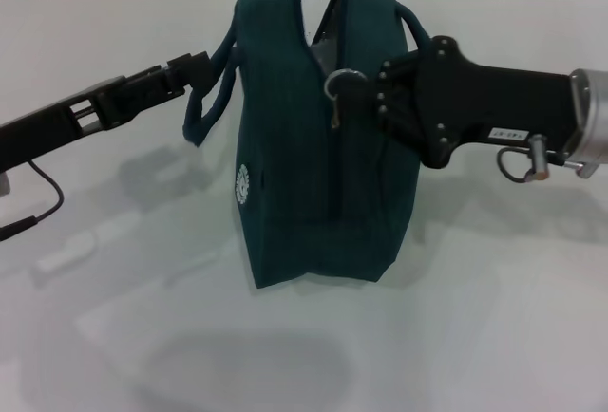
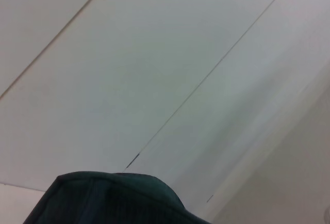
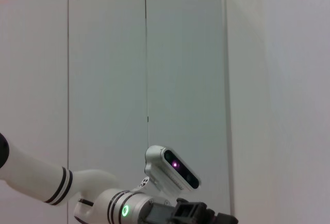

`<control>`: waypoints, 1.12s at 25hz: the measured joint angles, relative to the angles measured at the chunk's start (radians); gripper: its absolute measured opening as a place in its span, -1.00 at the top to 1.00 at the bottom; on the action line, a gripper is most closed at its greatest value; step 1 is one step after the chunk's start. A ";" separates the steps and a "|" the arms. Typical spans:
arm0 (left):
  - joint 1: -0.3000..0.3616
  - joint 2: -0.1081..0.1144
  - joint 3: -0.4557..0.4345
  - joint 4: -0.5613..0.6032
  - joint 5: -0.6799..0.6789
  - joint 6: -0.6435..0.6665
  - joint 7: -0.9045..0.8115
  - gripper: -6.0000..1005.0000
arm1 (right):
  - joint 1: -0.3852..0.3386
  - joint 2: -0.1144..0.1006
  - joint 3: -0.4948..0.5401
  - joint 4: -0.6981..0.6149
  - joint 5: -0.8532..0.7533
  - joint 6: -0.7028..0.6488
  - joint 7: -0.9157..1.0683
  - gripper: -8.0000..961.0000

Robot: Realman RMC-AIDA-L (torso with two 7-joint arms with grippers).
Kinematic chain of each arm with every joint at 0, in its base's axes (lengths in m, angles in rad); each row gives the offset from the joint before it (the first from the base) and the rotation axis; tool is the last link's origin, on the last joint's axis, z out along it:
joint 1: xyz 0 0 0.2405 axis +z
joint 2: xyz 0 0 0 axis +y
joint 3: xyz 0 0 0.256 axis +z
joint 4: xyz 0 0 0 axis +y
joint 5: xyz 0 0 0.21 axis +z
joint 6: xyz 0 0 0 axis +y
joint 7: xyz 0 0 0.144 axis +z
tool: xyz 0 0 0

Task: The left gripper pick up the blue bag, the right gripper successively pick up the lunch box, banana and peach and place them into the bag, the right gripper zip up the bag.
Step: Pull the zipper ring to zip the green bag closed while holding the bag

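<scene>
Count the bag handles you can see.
2. One handle loops out on the bag's left side, with the left gripper at it. The other handle arches at the top right, above the right gripper.

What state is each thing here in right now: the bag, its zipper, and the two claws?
blue bag: upright
zipper: part open at the top, ring pull hanging
left gripper: open, at the bag's handle
right gripper: at the ring pull, grip unclear
</scene>
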 joint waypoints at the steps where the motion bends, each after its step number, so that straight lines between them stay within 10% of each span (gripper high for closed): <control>1: 0.003 0.000 0.000 0.000 0.000 0.000 0.000 -0.78 | 0.004 0.002 -0.005 0.001 0.002 0.007 0.000 0.97; 28: 0.044 0.017 -0.005 -0.011 0.025 0.001 0.005 -0.78 | 0.095 0.001 -0.253 0.036 0.349 0.268 0.049 0.97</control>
